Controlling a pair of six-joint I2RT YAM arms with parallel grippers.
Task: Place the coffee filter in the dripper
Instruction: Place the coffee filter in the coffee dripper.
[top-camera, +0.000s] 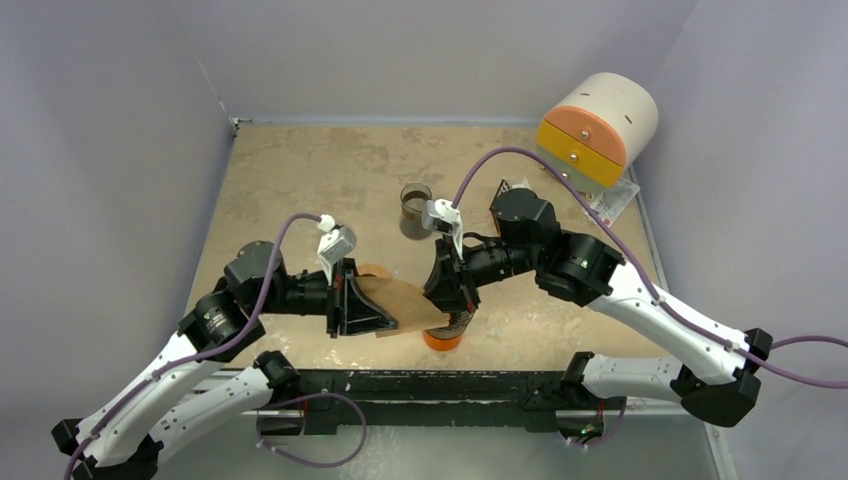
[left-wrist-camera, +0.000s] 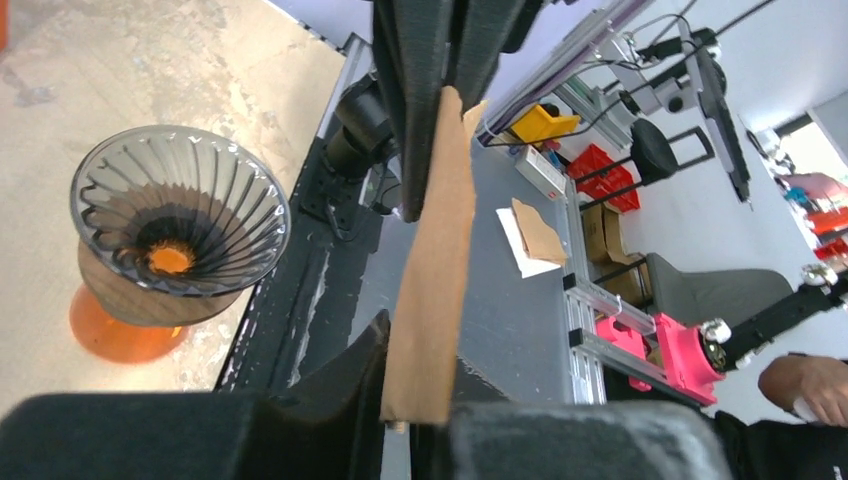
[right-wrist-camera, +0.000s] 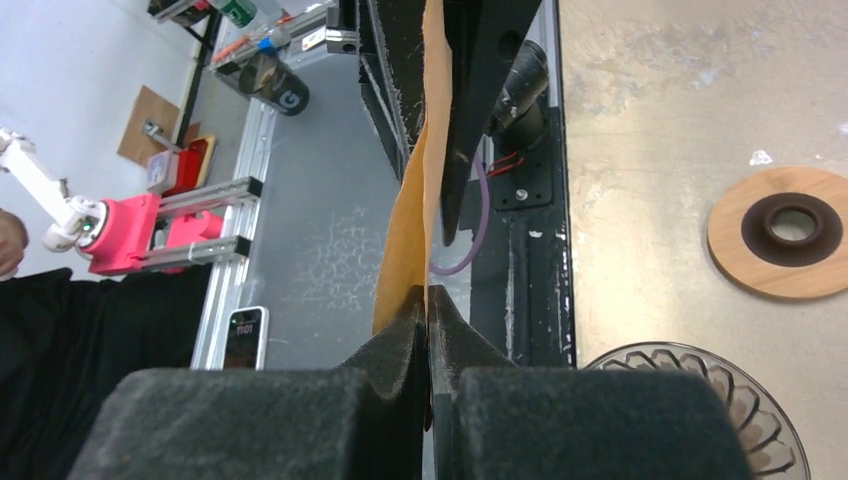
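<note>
1. My left hand (left-wrist-camera: 415, 410) is easing its grip on one edge of the filter (top-camera: 405, 300).
2. My right hand (right-wrist-camera: 428, 310) is pinched tight on the other edge. The filter hangs flat between both hands.
3. The filter is up in the air, close to the dripper (left-wrist-camera: 180, 215) but not in it yet. The dripper stands on the table (top-camera: 300, 170), near the front edge.
4. I think the filter is light, thin, floppy paper. It could crease or tear if my hands pull apart.
5. The edges look like good spots to hold. I think it must open into a cone, point down, to fit.
</note>
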